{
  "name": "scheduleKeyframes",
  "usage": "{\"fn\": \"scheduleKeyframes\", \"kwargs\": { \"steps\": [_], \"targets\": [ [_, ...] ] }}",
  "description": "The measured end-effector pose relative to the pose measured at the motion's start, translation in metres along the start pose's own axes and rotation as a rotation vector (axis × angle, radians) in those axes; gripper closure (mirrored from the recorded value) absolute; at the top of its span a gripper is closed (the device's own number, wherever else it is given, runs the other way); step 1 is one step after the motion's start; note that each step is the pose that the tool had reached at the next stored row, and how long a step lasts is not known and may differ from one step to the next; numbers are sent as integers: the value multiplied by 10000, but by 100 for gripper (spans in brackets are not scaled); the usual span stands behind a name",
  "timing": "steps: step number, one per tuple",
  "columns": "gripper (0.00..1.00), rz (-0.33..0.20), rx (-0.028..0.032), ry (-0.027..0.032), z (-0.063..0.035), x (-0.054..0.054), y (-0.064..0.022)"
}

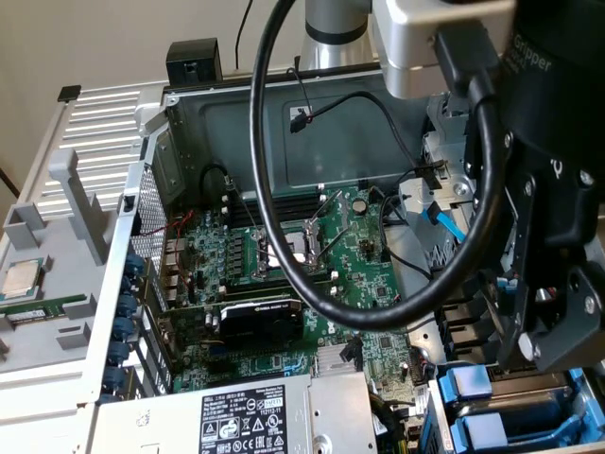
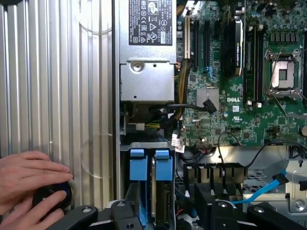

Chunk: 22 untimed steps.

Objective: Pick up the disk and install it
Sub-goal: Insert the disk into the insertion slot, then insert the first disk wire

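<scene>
The disk (image 2: 162, 191) stands on edge in the drive bay at the case corner, and its blue carrier tab (image 2: 162, 165) faces the wrist camera. A second blue carrier (image 2: 136, 165) sits right beside it. My gripper (image 2: 168, 211) hovers over these carriers with its black fingers (image 2: 130, 208) spread apart. There is a gap between the disk and the finger on the motherboard side. In the exterior view my gripper (image 1: 544, 350) hangs at the right, just above the blue carriers (image 1: 470, 383) in the bay.
The grey power supply box (image 2: 146, 72) lies next to the bay, and the green motherboard (image 1: 284, 255) lies beyond it. A thick black cable (image 1: 274, 218) loops over the case. A blue data cable (image 2: 268, 189) is nearby. A person's hand (image 2: 29, 177) rests on a round black knob (image 2: 50, 196).
</scene>
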<state>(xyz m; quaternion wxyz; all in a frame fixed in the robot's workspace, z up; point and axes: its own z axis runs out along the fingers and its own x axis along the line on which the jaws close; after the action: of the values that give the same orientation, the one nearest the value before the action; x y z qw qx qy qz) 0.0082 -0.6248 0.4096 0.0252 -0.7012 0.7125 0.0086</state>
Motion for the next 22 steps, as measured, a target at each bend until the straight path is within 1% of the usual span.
{"fn": "scheduleKeyframes", "kwargs": {
  "steps": [1,11,15,22],
  "targets": [
    [37,0,0,0,0,0,0],
    [37,0,0,0,0,0,0],
    [37,-1,1,19,0,0,0],
    [37,0,1,25,0,-2,0]
  ]
}}
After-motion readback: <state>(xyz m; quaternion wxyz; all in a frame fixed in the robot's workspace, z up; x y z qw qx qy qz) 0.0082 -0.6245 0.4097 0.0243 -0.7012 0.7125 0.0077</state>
